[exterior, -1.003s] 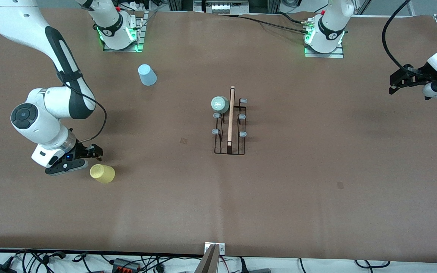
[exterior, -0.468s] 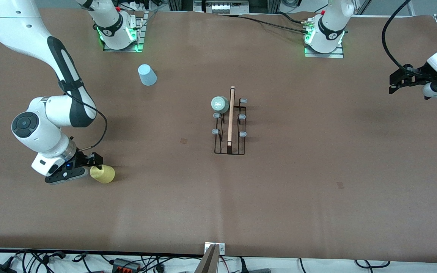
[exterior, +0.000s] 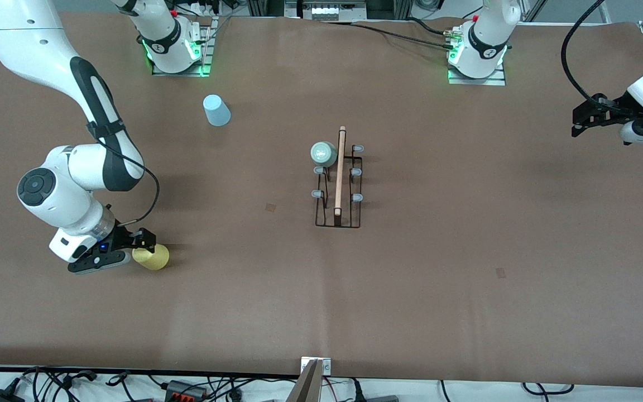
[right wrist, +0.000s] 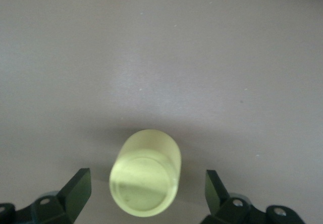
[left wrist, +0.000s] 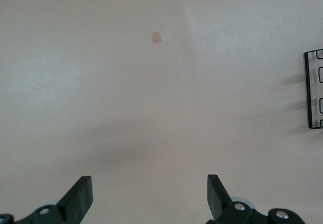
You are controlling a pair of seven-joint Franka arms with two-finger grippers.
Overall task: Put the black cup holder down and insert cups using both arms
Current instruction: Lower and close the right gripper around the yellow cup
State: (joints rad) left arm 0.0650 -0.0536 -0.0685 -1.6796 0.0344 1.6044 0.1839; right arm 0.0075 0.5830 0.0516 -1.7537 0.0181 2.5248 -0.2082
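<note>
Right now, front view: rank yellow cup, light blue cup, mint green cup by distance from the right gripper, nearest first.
1. yellow cup: just below the open fingers of the right gripper, at the right arm's end of the table.
2. light blue cup: upside down near the right arm's base.
3. mint green cup: on the black cup holder, mid-table.

White arms (exterior: pixel 76 184) (black joint covers)

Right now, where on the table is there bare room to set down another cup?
Bare stretch between the black cup holder and the left gripper; also the strip nearest the front camera. Crowded: right gripper, open above the yellow cup.
</note>
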